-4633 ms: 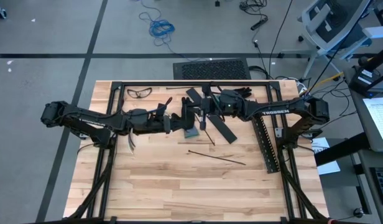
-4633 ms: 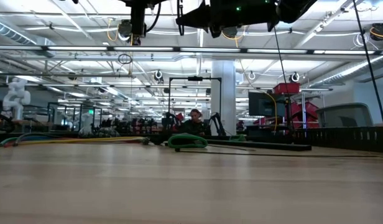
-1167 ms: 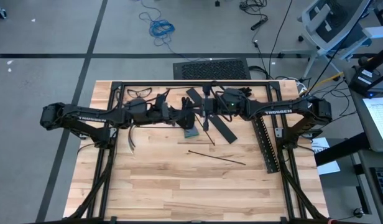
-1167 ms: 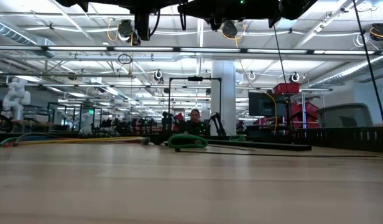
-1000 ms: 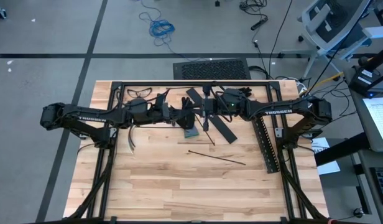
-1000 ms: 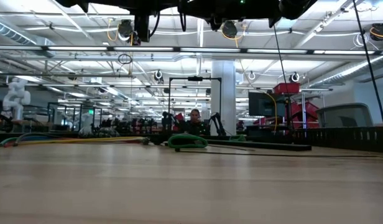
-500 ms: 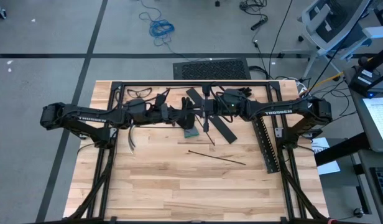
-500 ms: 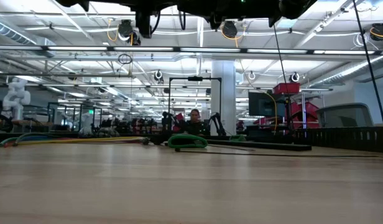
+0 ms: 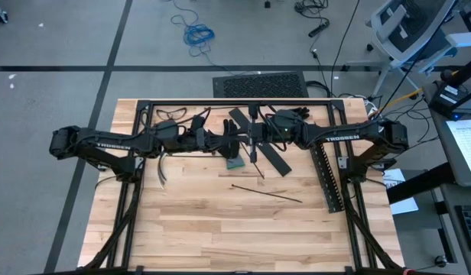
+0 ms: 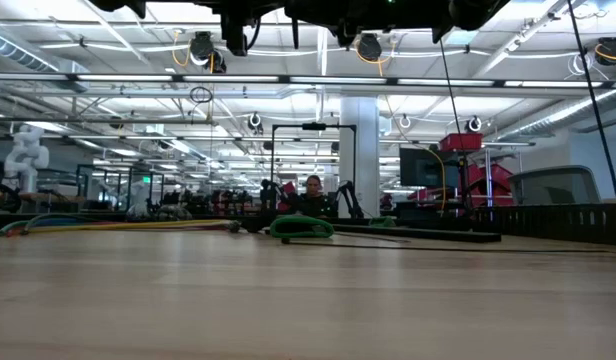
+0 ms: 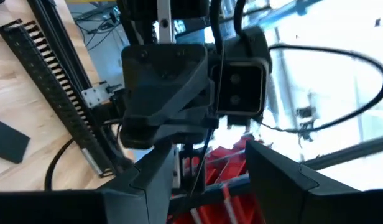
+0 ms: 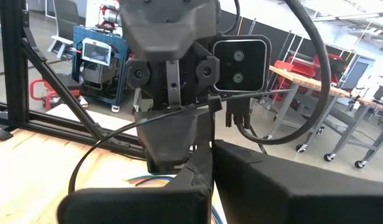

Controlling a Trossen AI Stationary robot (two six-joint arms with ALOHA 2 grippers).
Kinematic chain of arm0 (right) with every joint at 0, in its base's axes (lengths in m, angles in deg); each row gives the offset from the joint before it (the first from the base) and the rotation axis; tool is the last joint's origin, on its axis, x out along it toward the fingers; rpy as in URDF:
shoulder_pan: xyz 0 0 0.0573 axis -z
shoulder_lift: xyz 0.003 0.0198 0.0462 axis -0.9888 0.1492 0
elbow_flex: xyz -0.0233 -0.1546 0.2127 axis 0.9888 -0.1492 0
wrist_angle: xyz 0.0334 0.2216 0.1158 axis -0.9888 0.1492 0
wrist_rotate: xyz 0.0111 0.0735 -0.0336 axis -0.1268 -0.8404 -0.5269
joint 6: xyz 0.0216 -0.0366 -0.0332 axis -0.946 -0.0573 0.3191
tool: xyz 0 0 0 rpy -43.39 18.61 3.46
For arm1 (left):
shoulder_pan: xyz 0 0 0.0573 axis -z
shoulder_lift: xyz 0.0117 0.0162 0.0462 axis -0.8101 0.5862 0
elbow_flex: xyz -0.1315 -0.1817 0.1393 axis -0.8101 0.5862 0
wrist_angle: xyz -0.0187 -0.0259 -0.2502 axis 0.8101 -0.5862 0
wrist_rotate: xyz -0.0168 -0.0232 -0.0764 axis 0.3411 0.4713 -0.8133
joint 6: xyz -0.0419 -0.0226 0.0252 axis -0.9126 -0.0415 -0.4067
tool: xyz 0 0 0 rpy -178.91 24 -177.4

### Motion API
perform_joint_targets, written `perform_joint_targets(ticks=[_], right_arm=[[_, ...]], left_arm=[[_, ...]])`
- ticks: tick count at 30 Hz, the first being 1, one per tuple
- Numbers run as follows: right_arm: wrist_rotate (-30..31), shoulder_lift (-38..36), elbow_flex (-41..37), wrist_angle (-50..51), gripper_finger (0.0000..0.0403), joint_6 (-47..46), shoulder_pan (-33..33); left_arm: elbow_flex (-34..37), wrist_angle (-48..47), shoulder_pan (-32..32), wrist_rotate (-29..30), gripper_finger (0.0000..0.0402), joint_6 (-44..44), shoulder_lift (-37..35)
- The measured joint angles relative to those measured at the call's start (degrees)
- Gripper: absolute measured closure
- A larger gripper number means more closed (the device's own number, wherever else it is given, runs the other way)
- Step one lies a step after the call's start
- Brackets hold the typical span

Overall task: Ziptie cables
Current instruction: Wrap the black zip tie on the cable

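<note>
Two dark, near-black arms are seen from above, built of jointed, angular segments. White lettering reading TROSSEN is printed along the forearm of the left arm (image 9: 113,144) and of the right arm (image 9: 350,138). A bulky rounded housing is carried at each shoulder end. Black cables are looped loosely beside the wrist joints. In the wrist views, each opposing wrist is shown as a matte black faceted shell with round screw heads and pivot pins. A rounded rectangular camera module (image 12: 240,57) with two lenses is mounted beside it, and a thick black cable is arched away from it.
</note>
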Motion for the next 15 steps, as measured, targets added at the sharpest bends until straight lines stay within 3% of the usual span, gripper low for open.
perform_joint_targets(ticks=[15], right_arm=[[0.3,0.0,0.1,0.0,0.0403,0.1,0.0]], left_arm=[[0.0,-3.6,-2.1,-3.0,0.0207,6.4,-1.4]])
